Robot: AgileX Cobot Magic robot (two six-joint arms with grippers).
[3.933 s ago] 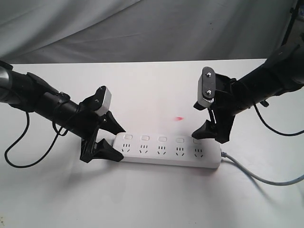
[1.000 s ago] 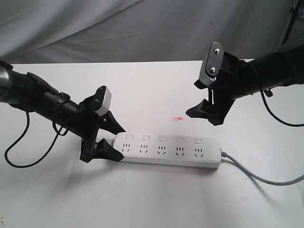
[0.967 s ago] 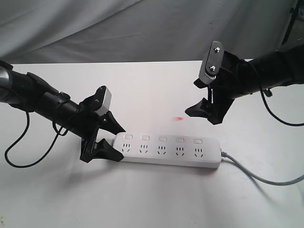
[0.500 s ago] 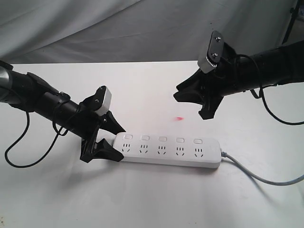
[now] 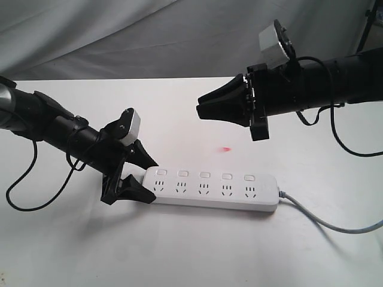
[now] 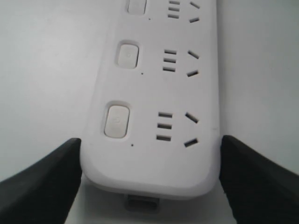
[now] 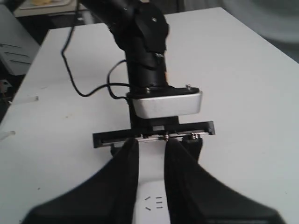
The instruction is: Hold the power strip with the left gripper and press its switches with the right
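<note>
**Bracing a power strip ahead of a switch press**

The left gripper [image 5: 148,180] clamps the power strip [image 5: 212,186] at the end without the cord. In the left wrist view its two fingers [image 6: 42,186] bear on the strip's opposite long edges, and the nearest switch [image 6: 117,120] lies just ahead of the fingertips. The strip runs flat on the table [image 5: 191,257], straight away from this gripper, and its grey cord [image 5: 335,226] leaves the far end. The right gripper [image 5: 200,111] hangs well above the strip, level, with its fingertips aimed toward the left arm. Its fingers are drawn all but together and hold nothing. Which switches are already pressed cannot be told.

The step in hand appears to be lining up a press. To do it well, the right gripper should tip its point downward and use the joined fingers as one blunt tip. It should descend squarely onto a switch, not the outlet slots beside it. Force should be light and vertical, since a push far from the left gripper's hold could pivot the strip.
</note>
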